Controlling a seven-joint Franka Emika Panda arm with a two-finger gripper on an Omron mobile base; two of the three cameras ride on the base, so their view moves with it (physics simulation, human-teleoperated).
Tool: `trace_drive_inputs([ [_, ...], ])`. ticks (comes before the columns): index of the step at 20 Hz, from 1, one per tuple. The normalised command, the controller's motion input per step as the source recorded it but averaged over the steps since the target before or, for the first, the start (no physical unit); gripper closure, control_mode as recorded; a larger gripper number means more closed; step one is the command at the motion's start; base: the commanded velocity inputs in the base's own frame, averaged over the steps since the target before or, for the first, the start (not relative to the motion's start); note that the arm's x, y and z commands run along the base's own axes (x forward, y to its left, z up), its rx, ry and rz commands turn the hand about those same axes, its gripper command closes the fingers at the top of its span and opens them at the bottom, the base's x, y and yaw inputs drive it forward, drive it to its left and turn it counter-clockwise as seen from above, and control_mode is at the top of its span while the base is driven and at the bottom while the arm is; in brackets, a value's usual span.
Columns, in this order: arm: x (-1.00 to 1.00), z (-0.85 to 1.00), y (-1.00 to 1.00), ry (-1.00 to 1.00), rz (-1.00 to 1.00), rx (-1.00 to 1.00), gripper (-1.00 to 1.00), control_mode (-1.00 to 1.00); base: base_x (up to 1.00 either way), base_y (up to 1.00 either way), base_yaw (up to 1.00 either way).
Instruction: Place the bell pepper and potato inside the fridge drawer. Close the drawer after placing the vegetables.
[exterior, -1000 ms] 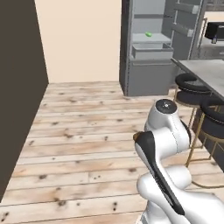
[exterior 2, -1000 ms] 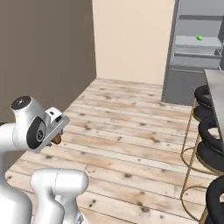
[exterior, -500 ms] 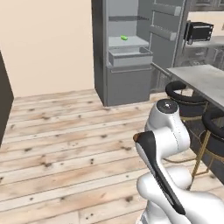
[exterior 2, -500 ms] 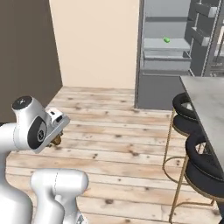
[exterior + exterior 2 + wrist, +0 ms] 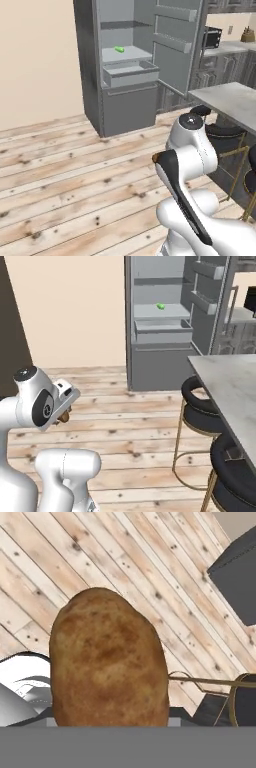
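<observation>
Grey and wide, the low fridge drawer point(image 5: 131, 73) stands pulled out of the open steel fridge point(image 5: 125, 65) in the left base view, under a shelf bearing a small elongated green vegetable point(image 5: 119, 49). From the right base view, the gripper point(image 5: 64, 417) hangs over pale plank flooring point(image 5: 125, 416). Through the hand view, its jaws pinch a rough brown potato point(image 5: 107, 659).

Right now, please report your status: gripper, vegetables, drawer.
Gripper shut on big brown potato. Wide grey fridge drawer open, across the wooden floor. Black bar stools to the right.
</observation>
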Motion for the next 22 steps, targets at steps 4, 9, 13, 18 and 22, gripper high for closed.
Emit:
trace_drive_inputs([
  [4, 0.0, 0.0, 0.0, 0.0, 0.0, 0.0, 1.0, 1.0, 1.0, 0.37, -0.3],
  [9, 0.0, 0.0, 0.0, 0.0, 0.0, 0.0, 1.0, 1.0, 1.0, 0.4, -0.28],
  [13, 0.0, 0.0, 0.0, 0.0, 0.0, 0.0, 1.0, 1.0, 1.0, 0.39, -0.25],
  [18, 0.0, 0.0, 0.0, 0.0, 0.0, 0.0, 1.0, 1.0, 1.0, 0.29, -0.21],
  [22, 0.0, 0.0, 0.0, 0.0, 0.0, 0.0, 1.0, 1.0, 1.0, 0.28, -0.2],
])
